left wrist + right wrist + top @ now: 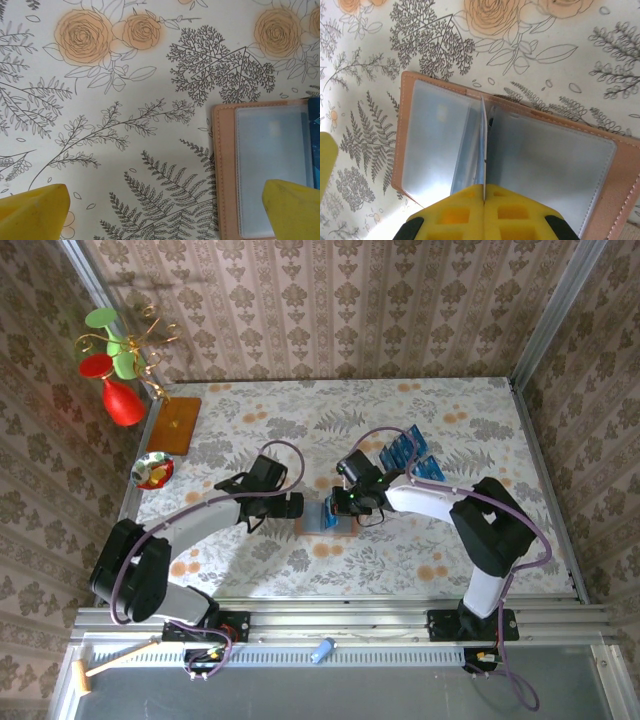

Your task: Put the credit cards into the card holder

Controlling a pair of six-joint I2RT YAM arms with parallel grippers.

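The card holder [312, 525] lies open on the flowered tablecloth, brown-rimmed with greyish clear pockets [545, 165]. My right gripper [484, 197] is shut on one credit card [483, 145], held edge-on with its far end at the holder's middle fold. In the top view this gripper [340, 510] hangs right over the holder. Several more blue credit cards [410, 455] lie spread out behind it to the right. My left gripper [162, 215] is open just left of the holder [265, 170], one yellow fingertip [292, 207] over its left pocket, the other [32, 210] over bare cloth.
A wooden board [178, 423] with a red and green ornament [120, 395] stands at the back left, and a small bowl [155, 470] sits near the left edge. Metal frame posts and patterned walls close in the table on three sides.
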